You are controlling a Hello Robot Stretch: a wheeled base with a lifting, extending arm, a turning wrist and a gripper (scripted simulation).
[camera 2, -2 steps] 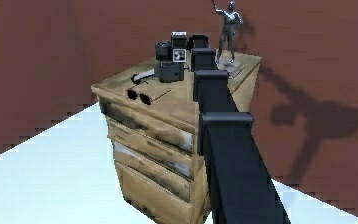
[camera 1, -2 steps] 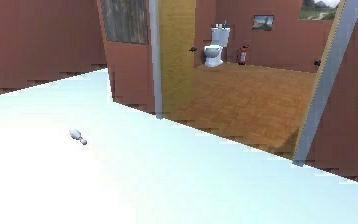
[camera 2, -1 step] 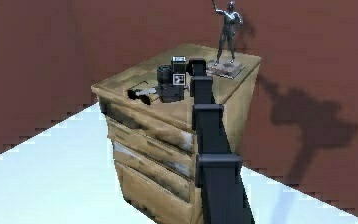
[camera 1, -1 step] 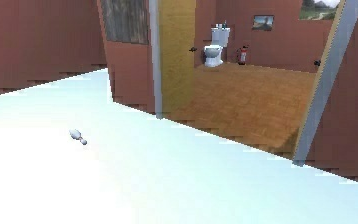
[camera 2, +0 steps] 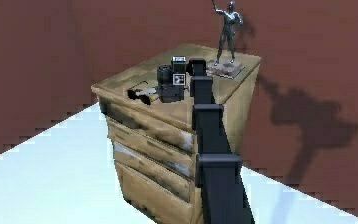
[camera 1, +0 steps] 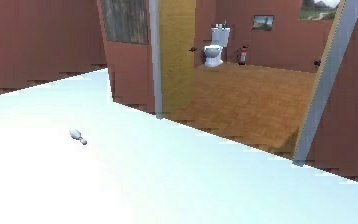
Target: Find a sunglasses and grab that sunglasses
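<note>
Gripper [camera 2: 159,90] in the arm side view sits over the top of a wooden dresser [camera 2: 147,150], at the end of the arm [camera 2: 213,150] reaching up from the bottom edge. Its dark body is left of the white marker squares [camera 2: 179,62]. Can't tell how its fingers are set or whether it has anything. The far end is lost against a small dark item lying on the dresser top.

That item [camera 2: 140,95] is near the dresser's left front corner, just left of the gripper body. Low, dark, two-lobed shape fits the sunglasses. Whether the gripper touches it, can't say. Grey statue [camera 2: 227,35] stands at the back corner of the top, well apart from both.

Forward view: pale floor [camera 1: 137,180] with a small white object [camera 1: 78,137] on it, not the target. Brown wall [camera 1: 47,40], then a doorway onto wood flooring with a toilet [camera 1: 217,47] and a red extinguisher [camera 1: 242,55] against the far wall. Framed picture [camera 1: 262,22] above.

Step, my read: search done, we're at the grasp approach. Next move needs the fingers lined up on the sunglasses, then a lift clear of the dresser to confirm the hold. Risk: nudging it off the front edge.
</note>
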